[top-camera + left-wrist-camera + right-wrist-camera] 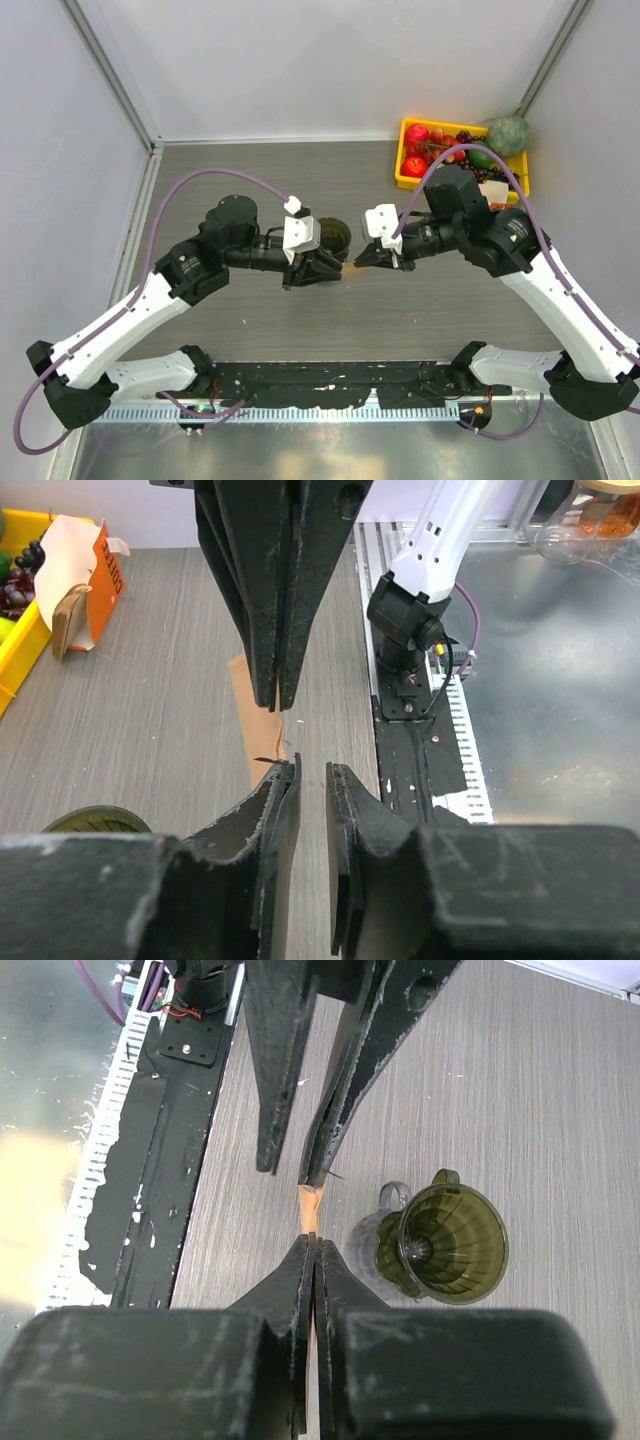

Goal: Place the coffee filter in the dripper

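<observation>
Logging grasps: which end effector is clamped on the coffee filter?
The right end effector: it is shut on the coffee filter, while the left end effector is still closing.

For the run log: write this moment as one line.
right tool: shut on coffee filter | left tool: closing, at filter | dripper: empty

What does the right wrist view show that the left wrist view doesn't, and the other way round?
Only the right wrist view looks down into the dripper, showing its ribbed inside and side handle. Only the left wrist view shows the coffee filter as a flat tan sheet, plus the yellow bin with grapes and the orange-and-white carton. Both show the coffee filter pinched in the shut right gripper, with the nearly shut left gripper facing it. The left wrist view catches only a sliver of the dripper's rim.
</observation>
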